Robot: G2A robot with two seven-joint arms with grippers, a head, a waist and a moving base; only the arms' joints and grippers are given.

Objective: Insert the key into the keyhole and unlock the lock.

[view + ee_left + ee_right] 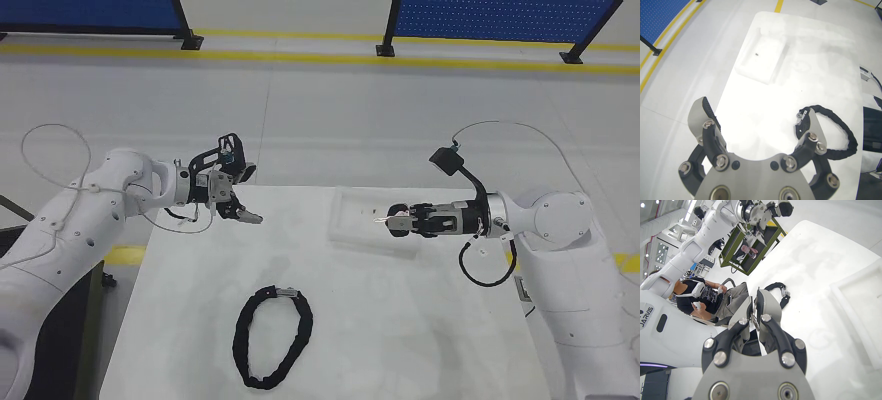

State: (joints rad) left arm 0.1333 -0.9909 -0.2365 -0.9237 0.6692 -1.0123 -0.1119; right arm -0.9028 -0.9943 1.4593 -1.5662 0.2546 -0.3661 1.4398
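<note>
A black fabric-covered chain lock [272, 337] lies as a loop on the white table [420, 330], near its front left, with its metal lock body [289, 294] at the loop's far end. My right gripper [385, 221] hovers over the white tray, shut on a small silver key [754, 311] held flat between its fingers. The lock [782, 292] lies on the table beyond its fingertips. My left gripper [245, 214] is open and empty above the table's far left corner. In the left wrist view the lock [831, 128] sits partly behind one finger.
A shallow white tray [350, 232] rests at the table's far middle, with a tiny dark speck [756, 54] inside. A green metal cart [745, 255] stands off the table's left side. A small grey box with a cable [865, 73] sits at the right edge.
</note>
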